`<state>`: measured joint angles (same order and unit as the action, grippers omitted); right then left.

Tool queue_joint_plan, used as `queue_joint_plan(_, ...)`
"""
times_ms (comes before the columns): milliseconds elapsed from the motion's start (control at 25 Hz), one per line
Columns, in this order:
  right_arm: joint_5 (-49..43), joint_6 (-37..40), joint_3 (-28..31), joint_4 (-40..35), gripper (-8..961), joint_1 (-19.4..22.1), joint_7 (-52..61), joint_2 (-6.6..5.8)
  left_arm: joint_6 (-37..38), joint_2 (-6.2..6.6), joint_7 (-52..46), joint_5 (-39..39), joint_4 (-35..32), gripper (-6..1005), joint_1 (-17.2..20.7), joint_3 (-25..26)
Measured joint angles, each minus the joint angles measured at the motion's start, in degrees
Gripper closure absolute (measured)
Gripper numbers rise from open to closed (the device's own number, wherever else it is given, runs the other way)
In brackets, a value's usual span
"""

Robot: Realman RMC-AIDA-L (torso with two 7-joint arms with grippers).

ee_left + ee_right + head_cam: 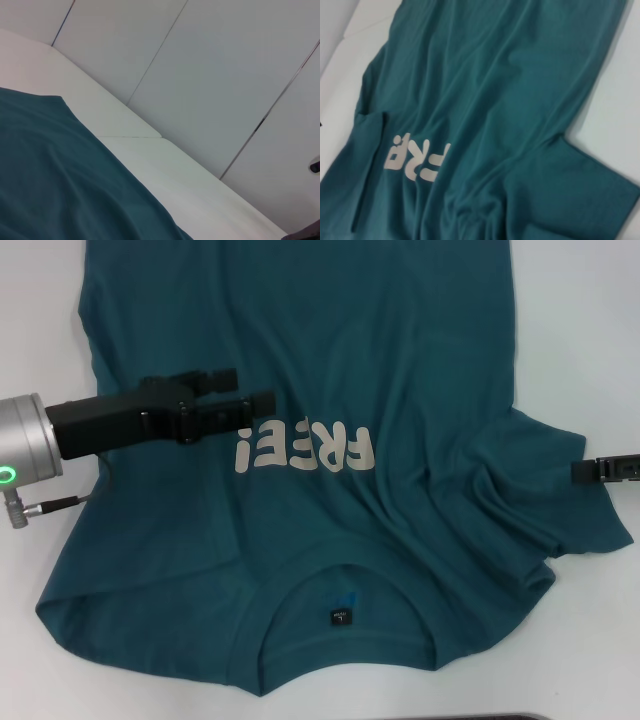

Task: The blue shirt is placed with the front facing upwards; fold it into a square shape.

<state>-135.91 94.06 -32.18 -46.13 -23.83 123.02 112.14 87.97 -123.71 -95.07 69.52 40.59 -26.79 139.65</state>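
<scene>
Blue shirt spread front-up on white desk, collar toward robot. Cream "FREE!" lettering across chest; small black neck label inside collar, text too small to read. Left gripper above chest beside lettering, fingers wide open, nothing held. Right gripper at shirt's sleeve edge; finger state cannot tell. Pale wall panels behind desk.

— Where does the head camera look from?
— From above, down on the shirt, collar near.
— And the wrists?
— The left looks low across the table toward the wall; the right looks closely down on the lettering, shared with the head view.
</scene>
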Motion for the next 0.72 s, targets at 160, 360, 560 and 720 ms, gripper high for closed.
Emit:
queue_joint_plan(160,-2.63,0.27,-0.79,-3.20,177,-0.86,2.34,1.22,-0.01,-0.01,0.00,0.00,0.00,115,-0.02,0.01)
queue_joint_plan(360,-3.18,0.64,-1.16,-4.32,202,-1.65,3.14,1.80,-0.14,-0.03,0.00,0.00,0.00,115,-0.10,0.01)
queue_joint_plan(560,-3.22,0.54,-1.27,-4.34,243,-1.92,3.19,1.83,-0.17,-0.03,0.01,0.00,0.03,115,-0.10,0.01)
queue_joint_plan(720,-3.73,0.32,-1.80,-4.20,276,-2.09,3.23,1.84,-0.18,0.00,0.03,0.00,0.25,120,-0.10,0.00)
